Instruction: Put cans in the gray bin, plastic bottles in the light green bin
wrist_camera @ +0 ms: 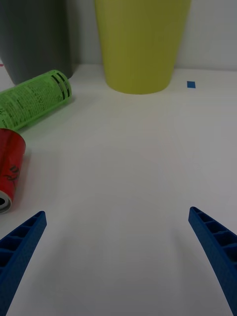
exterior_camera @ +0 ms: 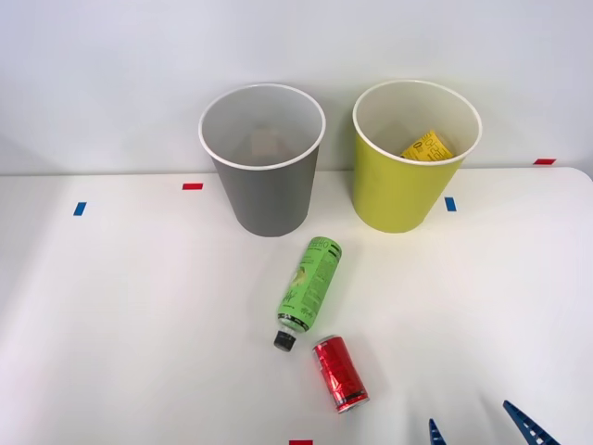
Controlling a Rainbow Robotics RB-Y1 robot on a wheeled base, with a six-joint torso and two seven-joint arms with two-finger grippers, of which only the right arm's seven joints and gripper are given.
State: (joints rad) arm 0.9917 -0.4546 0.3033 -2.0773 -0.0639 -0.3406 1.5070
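A red can (exterior_camera: 340,373) (wrist_camera: 10,170) lies on its side on the white table, near the front. Just behind it lies a green-labelled plastic bottle (exterior_camera: 309,289) (wrist_camera: 32,98), its black cap toward the can. The gray bin (exterior_camera: 264,162) (wrist_camera: 34,34) stands at the back, with the light green bin (exterior_camera: 408,158) (wrist_camera: 140,42) to its right. My right gripper (exterior_camera: 482,425) (wrist_camera: 116,247) is open at the front edge, to the right of the can, holding nothing.
A yellow wrapper (exterior_camera: 427,147) lies inside the light green bin. Small red tape marks (exterior_camera: 192,186) and blue tape marks (exterior_camera: 450,204) dot the table (exterior_camera: 111,315). A pale wall rises right behind the bins.
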